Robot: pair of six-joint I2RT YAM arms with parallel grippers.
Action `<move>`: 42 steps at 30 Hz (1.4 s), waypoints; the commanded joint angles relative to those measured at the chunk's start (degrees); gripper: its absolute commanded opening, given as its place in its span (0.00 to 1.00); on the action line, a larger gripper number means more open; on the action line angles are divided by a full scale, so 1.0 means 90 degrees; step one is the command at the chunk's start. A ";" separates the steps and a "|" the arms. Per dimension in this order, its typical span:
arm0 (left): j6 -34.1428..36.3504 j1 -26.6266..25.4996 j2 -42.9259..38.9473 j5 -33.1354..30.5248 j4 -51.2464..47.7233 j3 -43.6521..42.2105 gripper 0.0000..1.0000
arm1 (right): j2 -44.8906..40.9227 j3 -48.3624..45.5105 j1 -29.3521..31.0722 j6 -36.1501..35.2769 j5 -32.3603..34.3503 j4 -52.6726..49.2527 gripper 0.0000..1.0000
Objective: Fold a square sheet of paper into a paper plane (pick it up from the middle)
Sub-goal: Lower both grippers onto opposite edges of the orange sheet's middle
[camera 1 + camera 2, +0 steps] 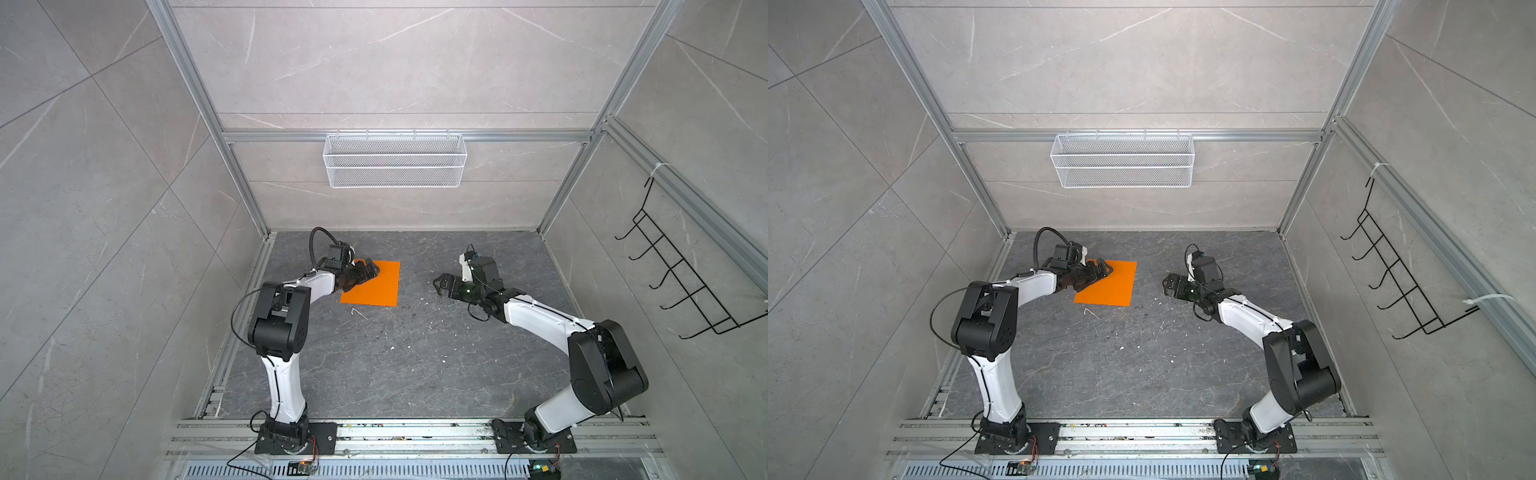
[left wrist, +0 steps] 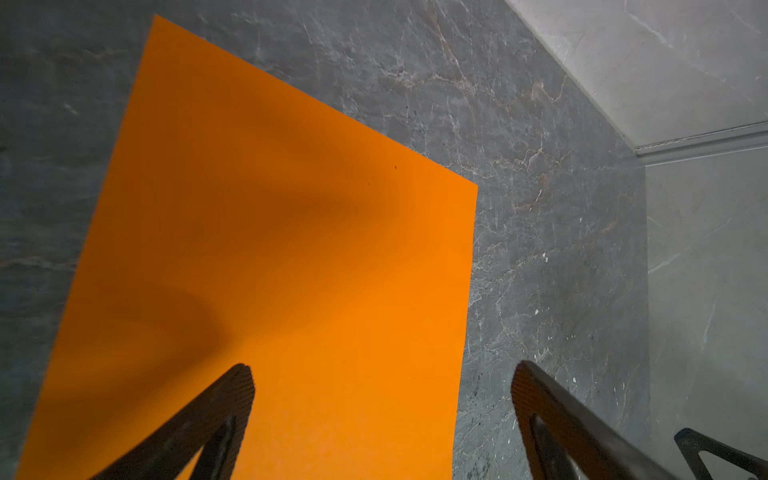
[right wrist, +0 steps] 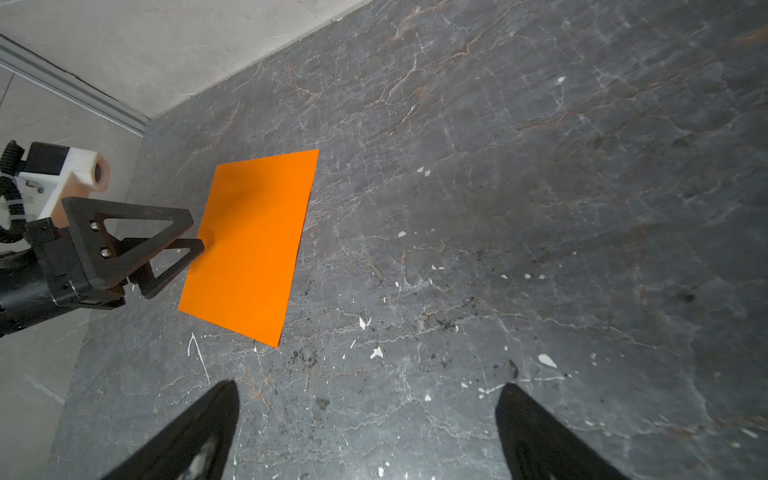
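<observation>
Left claw (image 1: 363,276) gapes over one edge of the square sheet (image 1: 380,286); right claw (image 1: 438,286) gapes above open tabletop (image 1: 395,365)

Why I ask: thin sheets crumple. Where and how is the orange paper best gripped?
Grip the paper at an edge, coming straight down from above: it lies flat on the table with no lifted edge. Likely press open jaws down, then close to pinch up a ridge; the left gripper, open over its edge, is nearest.
</observation>
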 commanded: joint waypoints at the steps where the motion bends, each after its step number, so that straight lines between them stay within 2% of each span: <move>1: 0.0114 -0.0057 0.0098 0.0071 -0.0350 0.0210 1.00 | 0.0137 0.0175 -0.0001 -0.0028 -0.0076 -0.0097 0.99; 10: -0.0025 -0.0189 0.0086 -0.0078 -0.0773 0.0078 0.99 | 0.0148 0.0147 0.0004 0.0006 -0.0005 -0.0217 0.99; 17: -0.0507 -0.0508 -0.0136 0.0526 -0.0548 -0.0601 0.98 | -0.0018 0.0049 -0.0003 0.0004 0.0145 -0.0277 0.99; 20: -0.0771 -0.0807 -0.0311 0.0568 -0.0492 -0.1006 0.98 | -0.0010 0.0052 -0.0003 -0.0020 0.0118 -0.0363 0.99; 28: -0.1775 -0.2058 -0.0944 0.0270 -0.0321 -0.1938 0.97 | -0.0054 -0.0028 -0.0001 -0.0011 -0.0102 -0.0718 0.99; 32: -0.2165 -0.2359 -0.1247 0.0478 -0.0028 -0.2142 0.97 | -0.0183 -0.0025 0.0006 -0.0050 -0.0212 -0.1085 0.99; 36: -0.2242 -0.2315 -0.1653 0.0735 0.0147 -0.1940 0.99 | -0.0243 0.0087 0.0099 -0.0111 -0.0250 -0.1475 0.99; 42: -0.2049 -0.1703 -0.1962 0.0845 -0.0047 -0.1700 1.00 | 0.0063 0.0476 0.0412 0.0023 -0.0514 -0.1974 0.99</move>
